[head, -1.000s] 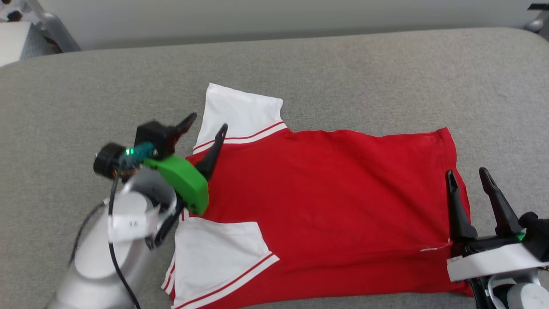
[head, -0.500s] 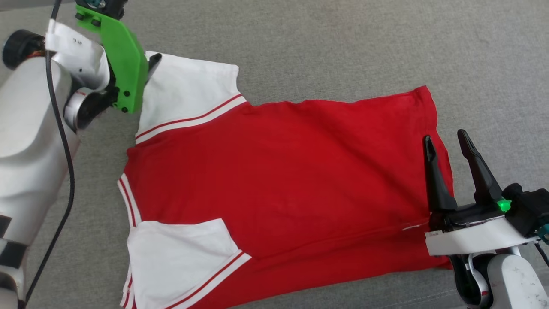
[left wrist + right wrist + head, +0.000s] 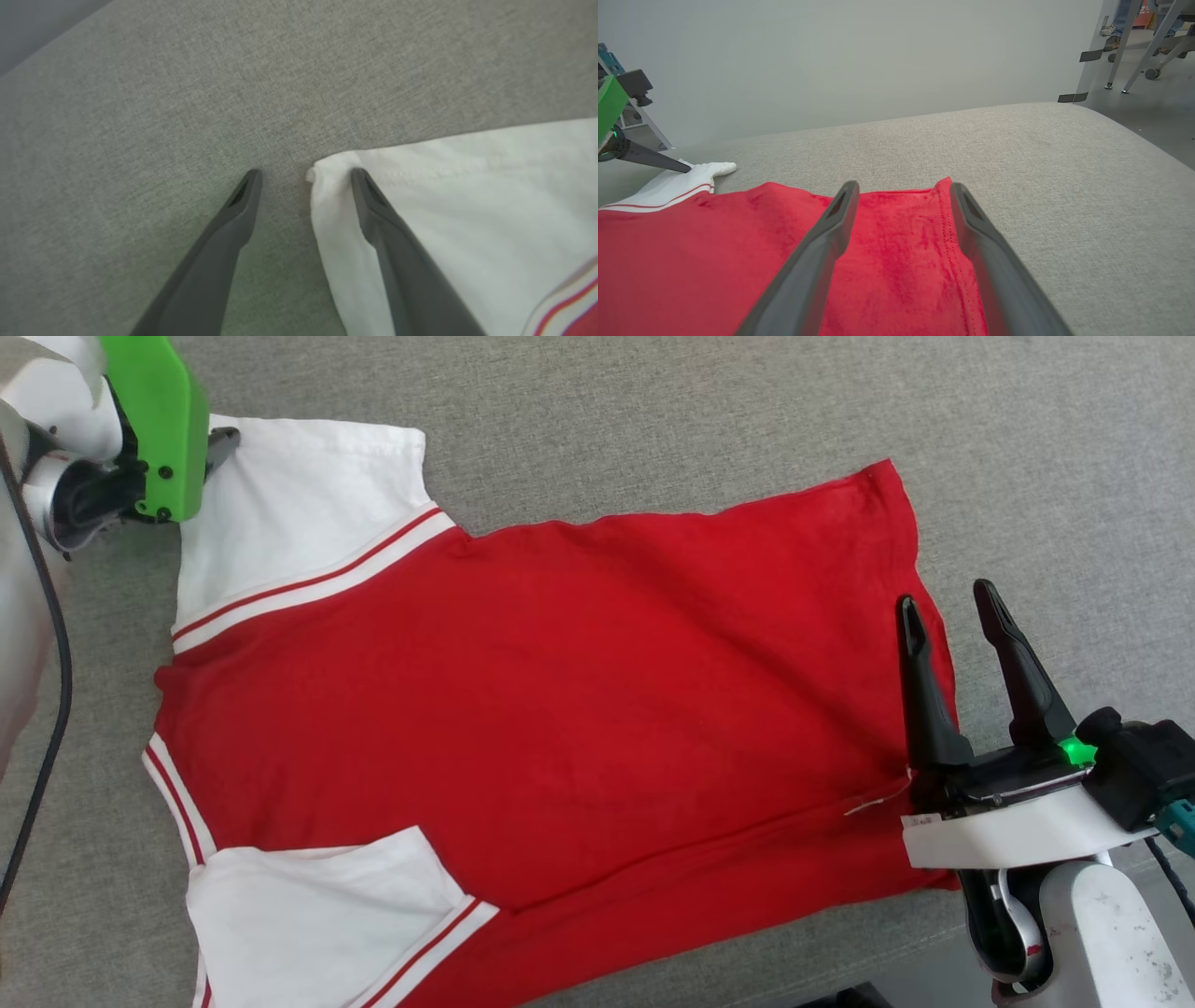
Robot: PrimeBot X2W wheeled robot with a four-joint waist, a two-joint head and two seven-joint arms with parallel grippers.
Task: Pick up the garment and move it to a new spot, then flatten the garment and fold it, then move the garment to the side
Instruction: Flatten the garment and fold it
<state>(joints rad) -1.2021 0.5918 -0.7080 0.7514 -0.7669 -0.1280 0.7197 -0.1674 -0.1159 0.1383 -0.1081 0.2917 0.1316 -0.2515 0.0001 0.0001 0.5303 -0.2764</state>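
On the grey padded surface (image 3: 653, 420) the garment (image 3: 560, 691) lay flat, left fingers (image 3: 219, 252) apart astride its sleeve corner (image 3: 327, 179), right fingers (image 3: 926, 709) apart over the hem (image 3: 945, 219); a shallow pinch might slip off.

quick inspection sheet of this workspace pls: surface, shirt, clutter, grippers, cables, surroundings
surface: grey fabric surface, with a rounded far edge.
job's things: garment, red with white sleeves, spread out, not yet folded.
clutter: nothing seen.
grippers: left gripper open, straddling the corner of the far white sleeve; right gripper open over the red hem, contact cannot be told.
cables: black cable runs along the left arm.
surroundings: pale wall; metal legs on castors on the floor beyond.
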